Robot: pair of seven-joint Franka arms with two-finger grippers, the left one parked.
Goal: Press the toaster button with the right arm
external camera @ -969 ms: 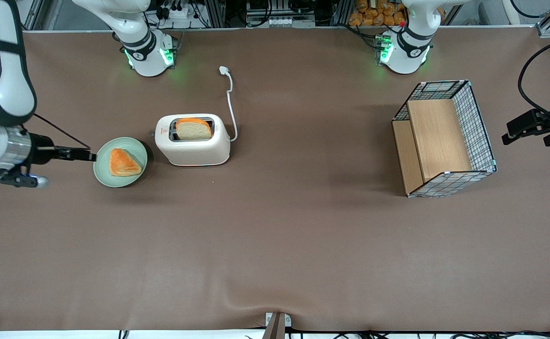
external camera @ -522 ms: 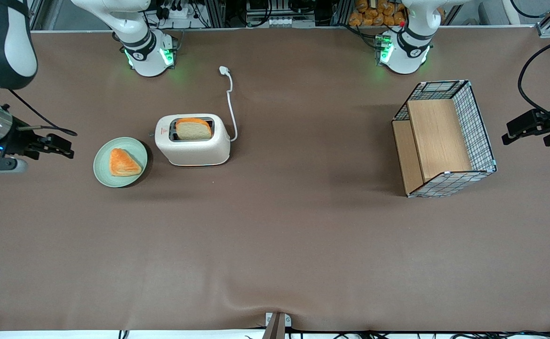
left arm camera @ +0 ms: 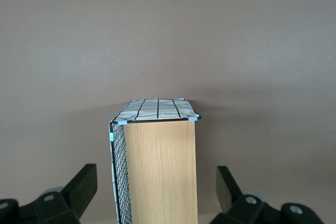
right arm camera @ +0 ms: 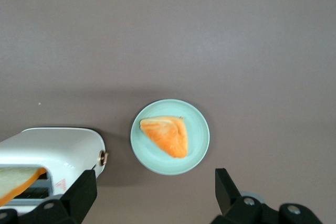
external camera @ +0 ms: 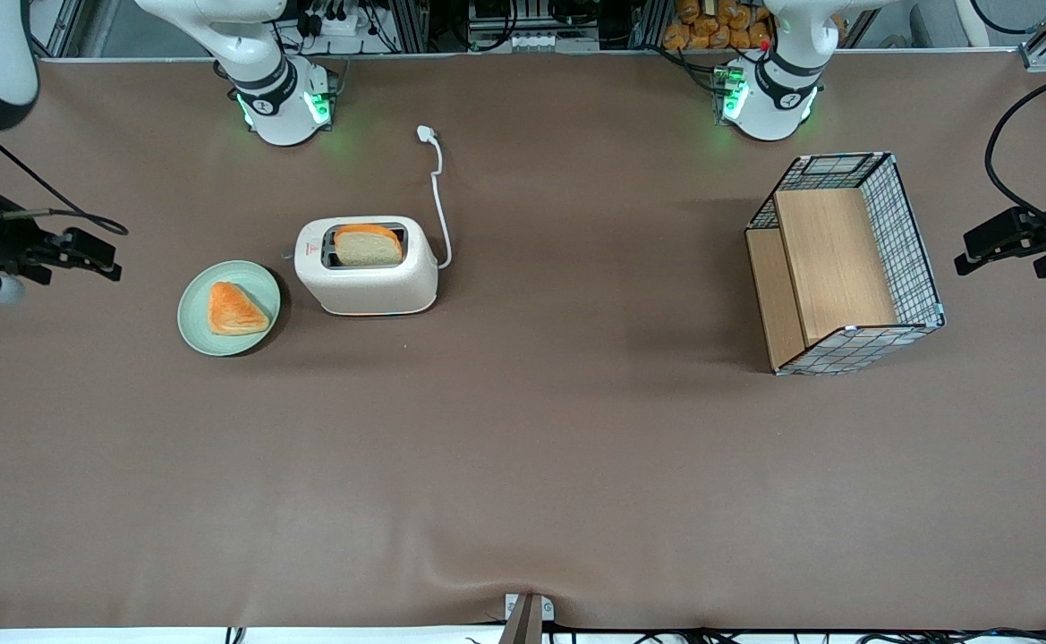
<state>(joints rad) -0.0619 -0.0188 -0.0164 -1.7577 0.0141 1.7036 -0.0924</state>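
Note:
The cream-white toaster [external camera: 367, 277] stands on the brown table with a bread slice [external camera: 367, 244] in its slot; the right wrist view also shows the toaster [right arm camera: 52, 148]. The toaster button [right arm camera: 103, 157] is a small nub on the short end face that faces the green plate [external camera: 191, 315]. The right arm's gripper [external camera: 100, 255] hovers open and empty at the working arm's end of the table. It is well apart from the plate, which lies between it and the toaster. In the wrist view the gripper [right arm camera: 155, 179] has nothing between its fingers.
A triangular orange pastry [external camera: 234, 309] lies on the plate [right arm camera: 199, 140]. The toaster's white cord [external camera: 437, 192] runs away from the front camera to a plug [external camera: 426, 133]. A wire basket with wooden boards [external camera: 845, 264] sits toward the parked arm's end.
The gripper has drawn back from the plate's edge toward the working arm's end of the table and a little farther from the front camera. Toaster, bread and plate have not moved.

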